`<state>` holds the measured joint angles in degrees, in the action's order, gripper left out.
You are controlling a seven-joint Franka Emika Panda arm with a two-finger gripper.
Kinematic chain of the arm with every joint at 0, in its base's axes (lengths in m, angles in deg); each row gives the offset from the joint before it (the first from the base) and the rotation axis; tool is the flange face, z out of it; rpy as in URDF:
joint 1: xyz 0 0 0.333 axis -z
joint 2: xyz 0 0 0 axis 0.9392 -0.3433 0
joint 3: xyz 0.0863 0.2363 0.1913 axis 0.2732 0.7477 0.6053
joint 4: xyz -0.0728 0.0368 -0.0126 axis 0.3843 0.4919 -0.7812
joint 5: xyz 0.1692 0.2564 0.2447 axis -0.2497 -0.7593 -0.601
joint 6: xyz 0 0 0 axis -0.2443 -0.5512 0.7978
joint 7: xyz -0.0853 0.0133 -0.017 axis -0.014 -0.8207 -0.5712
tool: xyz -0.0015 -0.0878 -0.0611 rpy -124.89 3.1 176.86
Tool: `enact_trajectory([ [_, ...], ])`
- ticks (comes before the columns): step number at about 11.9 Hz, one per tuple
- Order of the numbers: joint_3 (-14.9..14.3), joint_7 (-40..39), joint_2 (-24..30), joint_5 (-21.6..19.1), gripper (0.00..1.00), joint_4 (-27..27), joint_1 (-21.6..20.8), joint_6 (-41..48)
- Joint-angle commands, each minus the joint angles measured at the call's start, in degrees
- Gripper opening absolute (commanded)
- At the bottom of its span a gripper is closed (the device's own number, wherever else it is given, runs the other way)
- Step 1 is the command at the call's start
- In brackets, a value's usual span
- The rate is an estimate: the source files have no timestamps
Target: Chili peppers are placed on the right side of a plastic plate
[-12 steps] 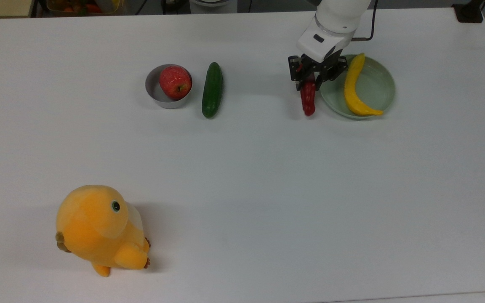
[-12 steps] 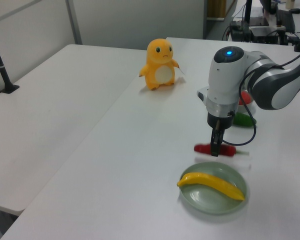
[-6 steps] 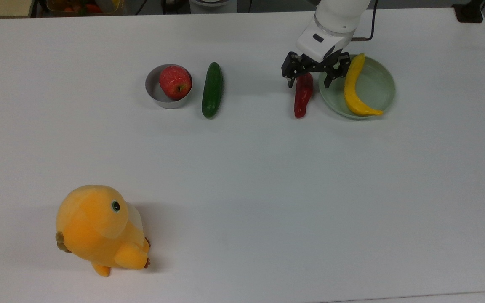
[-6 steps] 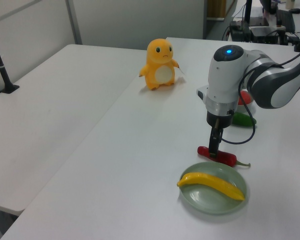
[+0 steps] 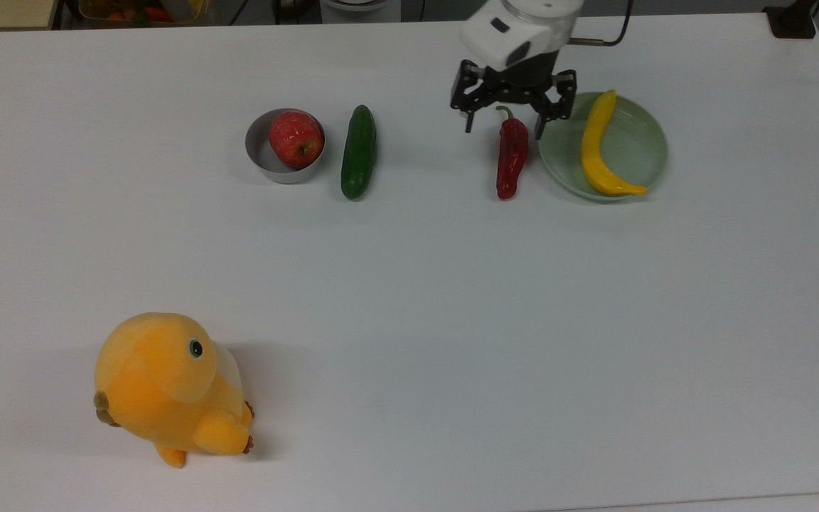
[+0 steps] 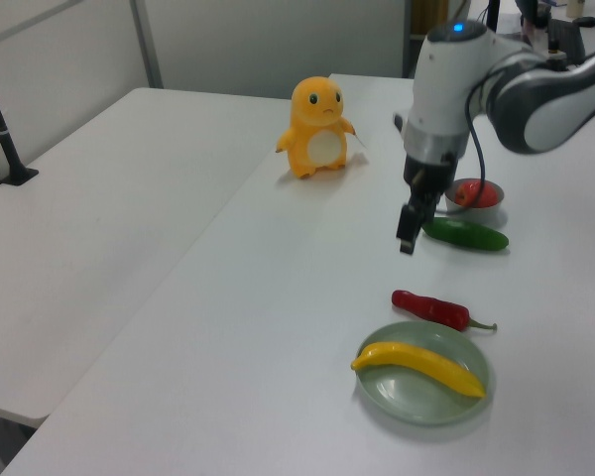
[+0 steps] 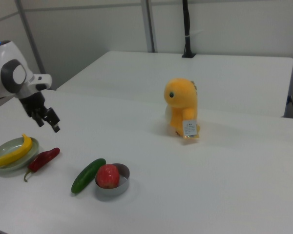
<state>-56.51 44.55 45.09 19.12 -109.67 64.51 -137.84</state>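
Since a second ago I have let go of the chili peppers [image 5: 512, 158] and lifted my gripper [image 5: 503, 125] clear of them; a second ago my fingers were clamped on the stem end, and now they are spread wide with nothing between them, hanging in the air above the stem end in the top view. That red chili lies flat on the white table [image 5: 409, 299], just beside the plastic plate [image 5: 637, 146] on the top view's left, close to the rim, though I cannot tell whether it touches; in the left view it lies just behind the plate [image 6: 416, 392], and in the right view it is at the plate's right [image 7: 12, 146]. A yellow banana-shaped fruit [image 5: 598, 146] rests in the plate. Farther to the top view's left are the cucumber [image 5: 358, 151] and a grey bowl [image 5: 261, 153] holding a red apple [image 5: 296, 139]. An orange plush toy [image 5: 168, 387] stands well apart.
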Motion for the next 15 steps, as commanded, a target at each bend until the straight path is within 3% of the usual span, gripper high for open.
enact_trajectory([
  [1, -5.3, -3.5, 3.0, -1.6, 1.00, 1.1, -0.8, 5.0],
  [8, -19.0, -4.1, 5.8, -1.8, 1.00, 0.7, -4.6, 7.7],
  [11, -21.3, -4.4, 5.7, -5.2, 1.00, 0.6, -4.6, 7.1],
  [15, -22.1, -4.4, 5.6, -8.9, 1.00, 0.0, -4.6, 6.3],
])
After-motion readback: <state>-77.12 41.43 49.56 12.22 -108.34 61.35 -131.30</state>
